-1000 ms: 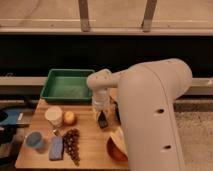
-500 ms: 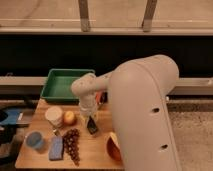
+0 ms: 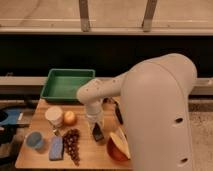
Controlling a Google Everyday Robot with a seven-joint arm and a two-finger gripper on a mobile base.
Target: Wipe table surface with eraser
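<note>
The table surface (image 3: pixel 36 159) is a light-brown wooden top at lower left. My gripper (image 3: pixel 96 129) hangs from the white arm over the middle of the table, pointing down. It is shut on the eraser (image 3: pixel 98 133), a small blackish block with a paler face, which sits low at the wood between the apple (image 3: pixel 70 117) and a red and pale bowl-like thing (image 3: pixel 118 145). The large white arm housing hides the right part of the table.
A green plastic tray (image 3: pixel 67 85) stands at the back. A white cup (image 3: pixel 54 116), dark grapes (image 3: pixel 72 145), a flat blue-grey slab (image 3: pixel 56 148) and a round blue thing (image 3: pixel 35 141) lie left of the gripper. A long thin black stick (image 3: pixel 118 114) lies behind it.
The gripper with the eraser swung left across the table, then came slightly right and toward the front edge. The arm housing shifted left with it, then back right. The other items stayed put.
</note>
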